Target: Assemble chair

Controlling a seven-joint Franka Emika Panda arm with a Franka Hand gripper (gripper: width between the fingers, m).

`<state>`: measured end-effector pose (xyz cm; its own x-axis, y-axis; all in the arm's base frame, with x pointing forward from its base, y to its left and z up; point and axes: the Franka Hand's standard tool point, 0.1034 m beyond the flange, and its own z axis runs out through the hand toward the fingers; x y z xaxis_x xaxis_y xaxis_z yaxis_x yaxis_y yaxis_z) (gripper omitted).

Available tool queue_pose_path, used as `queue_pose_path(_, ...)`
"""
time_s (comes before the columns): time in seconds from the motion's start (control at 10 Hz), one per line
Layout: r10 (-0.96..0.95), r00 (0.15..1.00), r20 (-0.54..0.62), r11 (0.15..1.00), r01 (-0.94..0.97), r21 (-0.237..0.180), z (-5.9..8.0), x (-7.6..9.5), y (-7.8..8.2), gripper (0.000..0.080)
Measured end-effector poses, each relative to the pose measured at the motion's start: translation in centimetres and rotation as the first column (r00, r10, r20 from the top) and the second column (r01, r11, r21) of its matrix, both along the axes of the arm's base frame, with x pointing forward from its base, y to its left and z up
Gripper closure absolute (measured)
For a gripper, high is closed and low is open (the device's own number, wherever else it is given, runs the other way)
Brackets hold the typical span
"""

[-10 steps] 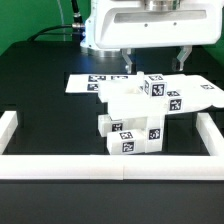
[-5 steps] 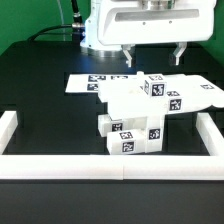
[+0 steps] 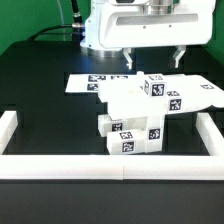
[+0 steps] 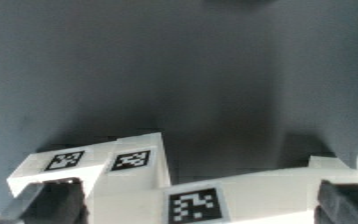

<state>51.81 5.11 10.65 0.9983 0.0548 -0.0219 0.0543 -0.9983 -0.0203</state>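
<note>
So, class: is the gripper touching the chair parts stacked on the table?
Apart. In the exterior view the open gripper hangs above the chair parts, with dark background visible between its fingertips and the topmost block.

We see a dark surface [image 3: 45, 115] carrying the marker board [image 3: 85, 83] flat toward the back, the white chair [image 3: 140, 115] standing near the middle, and white border rails [image 3: 100, 165] along the front and sides.

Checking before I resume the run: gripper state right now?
Gripper: open, fingers spread wide, holding nothing, hovering above the chair.
</note>
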Motion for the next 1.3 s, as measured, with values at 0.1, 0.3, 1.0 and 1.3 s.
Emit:
queue_pose_path(0.1,-0.027,1.000,0.015,1.000,0.027,-0.001,-0.4,-0.9,0.7,0.0150)
queue_pose_path(0.3,-0.033,0.999,0.017,0.999,0.033,-0.005,-1.7,-3.1,2.2,0.0150)
queue_pose_path(1.0,-0.013,1.000,0.020,1.000,0.013,-0.020,-3.6,-3.4,2.6,0.0150)
queue_pose_path(1.3,-0.059,0.998,0.029,0.998,0.060,-0.026,-5.3,-4.9,4.5,0.0150)
